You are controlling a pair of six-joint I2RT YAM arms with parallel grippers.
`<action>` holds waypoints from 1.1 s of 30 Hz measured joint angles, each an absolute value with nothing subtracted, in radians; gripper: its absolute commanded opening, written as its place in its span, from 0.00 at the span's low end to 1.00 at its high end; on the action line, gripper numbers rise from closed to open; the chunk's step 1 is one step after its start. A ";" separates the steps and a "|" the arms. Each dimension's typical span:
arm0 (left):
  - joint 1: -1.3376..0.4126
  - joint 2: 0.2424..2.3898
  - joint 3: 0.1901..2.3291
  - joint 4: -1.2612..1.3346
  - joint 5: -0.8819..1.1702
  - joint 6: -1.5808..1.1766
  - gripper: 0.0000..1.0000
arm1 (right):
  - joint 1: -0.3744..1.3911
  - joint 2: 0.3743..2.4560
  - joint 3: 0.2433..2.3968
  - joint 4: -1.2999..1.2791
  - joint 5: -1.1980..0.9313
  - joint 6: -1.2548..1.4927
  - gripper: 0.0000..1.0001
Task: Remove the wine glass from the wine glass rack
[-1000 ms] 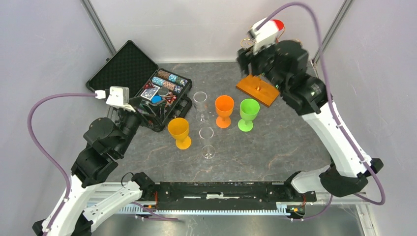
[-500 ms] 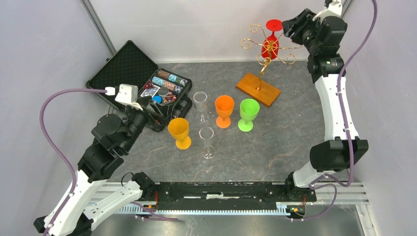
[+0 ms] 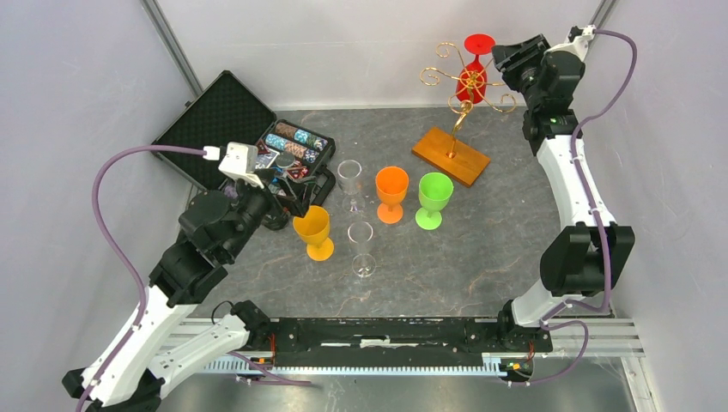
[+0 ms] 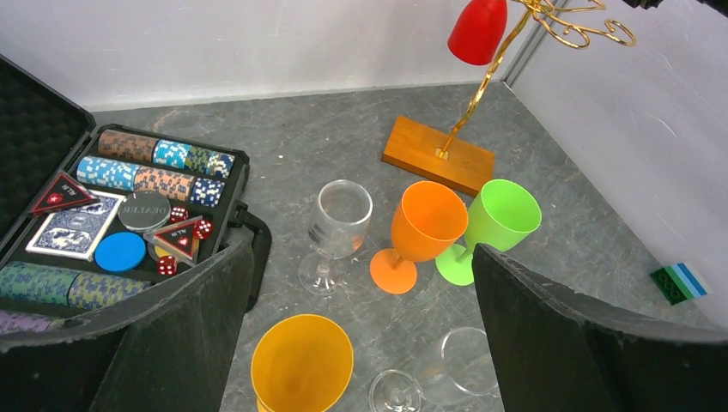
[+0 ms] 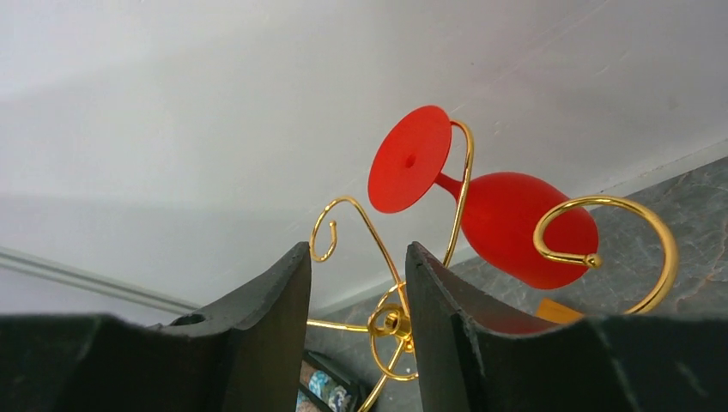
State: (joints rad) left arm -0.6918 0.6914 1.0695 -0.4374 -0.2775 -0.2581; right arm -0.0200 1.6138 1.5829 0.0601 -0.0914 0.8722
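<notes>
A red wine glass (image 3: 470, 81) hangs upside down on the gold wire wine glass rack (image 3: 464, 99), whose wooden base (image 3: 449, 156) sits at the back right. My right gripper (image 3: 508, 62) is open and empty, raised just right of the rack's top. In the right wrist view the glass (image 5: 506, 225) is right of the fingers and the rack's hub (image 5: 395, 323) shows between them; the gripper (image 5: 359, 262) touches nothing. My left gripper (image 3: 296, 190) is open and empty above the yellow cup (image 3: 312, 230). The left wrist view shows the glass (image 4: 477, 30) and the rack base (image 4: 438, 156) far off.
An open black case of poker chips (image 3: 288, 154) lies at the back left. Two clear glasses (image 3: 350, 182) (image 3: 361, 249), an orange cup (image 3: 391, 192) and a green cup (image 3: 433, 199) stand mid-table. A small green and blue block (image 4: 682, 281) lies by the right wall.
My right arm has come down from over the rack's base to the back right corner, beside the rack's top. My left arm has moved right, toward the yellow cup.
</notes>
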 measured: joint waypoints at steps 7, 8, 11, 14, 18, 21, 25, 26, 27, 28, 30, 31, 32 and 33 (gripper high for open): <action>-0.692 0.705 1.069 -0.432 -0.278 -0.261 1.00 | -0.021 1.627 1.588 0.097 -0.019 0.915 0.42; -0.692 0.706 1.069 -0.432 -0.278 -0.261 1.00 | -0.021 1.636 1.597 0.099 -0.013 0.920 0.39; -0.692 0.707 1.069 -0.432 -0.279 -0.262 1.00 | -0.020 1.666 1.610 0.105 0.012 0.931 0.38; -0.692 0.707 1.069 -0.432 -0.281 -0.262 1.00 | -0.018 1.692 1.612 0.104 0.028 0.939 0.38; -0.692 0.707 1.069 -0.432 -0.286 -0.262 1.00 | -0.014 1.736 1.636 0.104 0.038 0.947 0.38; -0.692 0.707 1.069 -0.432 -0.287 -0.262 1.00 | -0.013 1.758 1.655 0.104 0.045 0.946 0.35; -0.692 0.707 1.069 -0.432 -0.288 -0.262 1.00 | -0.010 1.778 1.674 0.105 0.050 0.946 0.32; -0.692 0.707 1.069 -0.432 -0.288 -0.262 1.00 | -0.009 1.782 1.678 0.105 0.051 0.946 0.32; -0.692 0.708 1.069 -0.432 -0.289 -0.262 1.00 | -0.008 1.788 1.681 0.107 0.051 0.947 0.32; -0.692 0.708 1.069 -0.432 -0.289 -0.262 1.00 | -0.008 1.793 1.684 0.110 0.051 0.947 0.32; -0.692 0.710 1.069 -0.432 -0.290 -0.262 1.00 | -0.007 1.806 1.694 0.112 0.053 0.947 0.32; -0.692 0.712 1.069 -0.432 -0.290 -0.262 1.00 | -0.008 1.816 1.705 0.112 0.053 0.948 0.32; -0.692 0.714 1.069 -0.432 -0.290 -0.262 1.00 | -0.004 1.824 1.713 0.112 0.053 0.949 0.32; -0.692 0.716 1.069 -0.432 -0.290 -0.262 1.00 | 0.001 1.834 1.723 0.112 0.054 0.950 0.32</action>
State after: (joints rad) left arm -0.6918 0.7162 1.0691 -0.4324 -0.2905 -0.2615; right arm 0.0013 1.8343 1.7233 0.1123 0.0536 0.9501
